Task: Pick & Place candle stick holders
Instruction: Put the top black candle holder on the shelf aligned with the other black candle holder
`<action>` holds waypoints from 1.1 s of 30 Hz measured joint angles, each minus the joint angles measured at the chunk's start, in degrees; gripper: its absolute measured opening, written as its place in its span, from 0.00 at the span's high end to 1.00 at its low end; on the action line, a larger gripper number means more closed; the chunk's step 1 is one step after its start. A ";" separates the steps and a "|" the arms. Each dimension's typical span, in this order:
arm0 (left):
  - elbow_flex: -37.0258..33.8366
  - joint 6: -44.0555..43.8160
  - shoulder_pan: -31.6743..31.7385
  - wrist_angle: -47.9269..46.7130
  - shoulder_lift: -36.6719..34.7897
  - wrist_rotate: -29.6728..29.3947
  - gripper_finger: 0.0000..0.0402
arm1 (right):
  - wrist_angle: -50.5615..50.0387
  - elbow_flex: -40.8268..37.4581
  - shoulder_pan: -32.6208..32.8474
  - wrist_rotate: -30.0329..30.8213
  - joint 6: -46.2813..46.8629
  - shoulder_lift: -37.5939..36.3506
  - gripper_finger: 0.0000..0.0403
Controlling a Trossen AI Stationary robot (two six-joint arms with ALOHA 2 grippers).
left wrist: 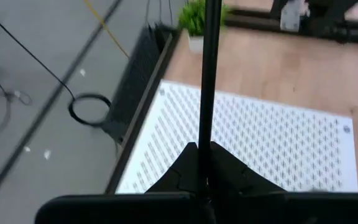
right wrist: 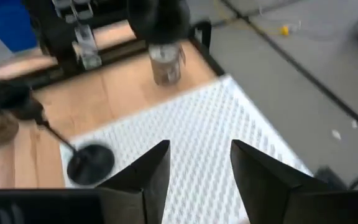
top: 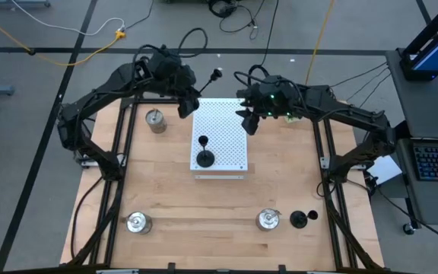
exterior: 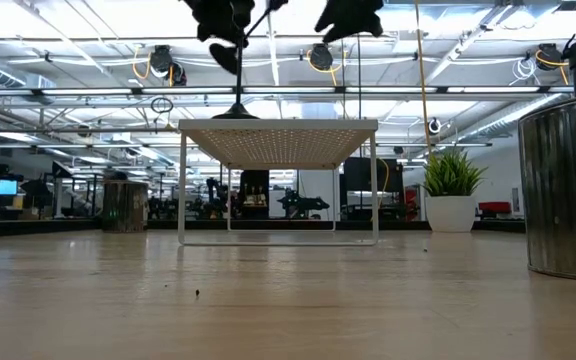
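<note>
Silver holders (top: 138,222) sit at the tabletop's (top: 204,205) near edge. One black holder (top: 204,156) stands on the white board (top: 223,137). Left gripper (top: 185,105) pinches another black holder's stem (left wrist: 208,81). Right gripper (top: 249,122) hovers, jaws spread, empty.

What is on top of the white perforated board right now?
One black candle stick holder stands on the white perforated board; the rest of its top shows bare. The space beneath it looks empty in the low view.
</note>
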 joint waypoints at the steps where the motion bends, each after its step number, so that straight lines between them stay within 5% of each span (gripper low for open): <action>1: -1.33 -0.03 0.32 0.50 -0.52 0.63 0.97 | -1.31 -0.05 0.00 0.01 0.28 -0.18 0.61; 9: -18.00 -1.05 1.15 11.99 -8.97 5.42 0.97 | -9.39 -0.03 0.13 0.11 1.21 -0.79 0.64; 17: -37.22 -3.98 1.88 34.17 -18.25 14.02 0.97 | -15.65 -0.03 0.13 0.13 0.75 -1.45 0.67; 33: -58.05 -10.67 5.20 68.65 -18.20 20.23 0.97 | -12.85 -3.14 3.16 0.35 1.19 -9.22 0.68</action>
